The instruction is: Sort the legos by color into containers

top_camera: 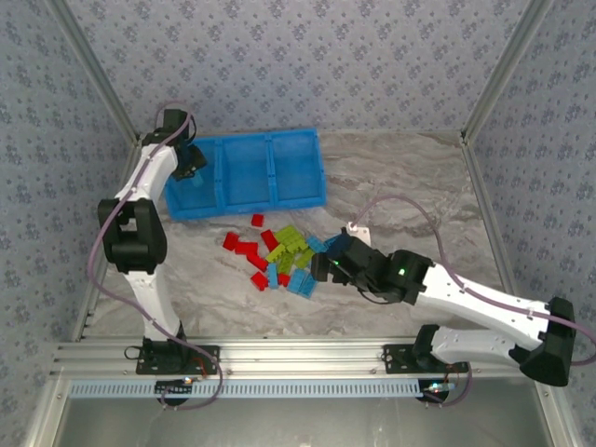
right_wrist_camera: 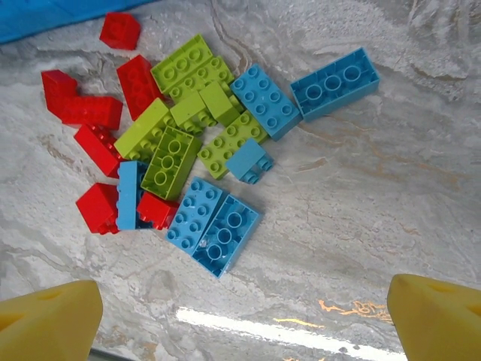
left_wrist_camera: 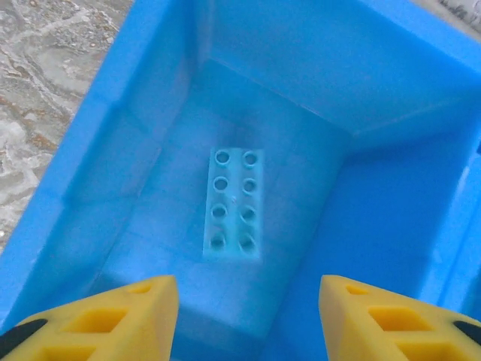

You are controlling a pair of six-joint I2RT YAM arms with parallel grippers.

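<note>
1. Setting: you face a lab-type robot test cell.
2. Enclosure: patterned wall panels [top_camera: 326, 56] held by aluminium frame posts [top_camera: 98, 74].
3. Fittings: your left arm [top_camera: 140, 233] and right arm [top_camera: 466, 298], bolted to a slotted rail [top_camera: 298, 354] at the marble-look table [top_camera: 419, 177] edge.

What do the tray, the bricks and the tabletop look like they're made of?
Tray: probably molded plastic, smooth satin blue walls. Bricks: hard plastic, glossy, crisp molded studs. Tabletop: marble-patterned, polished, mirroring a light streak; stone or laminate, can't tell.
</note>
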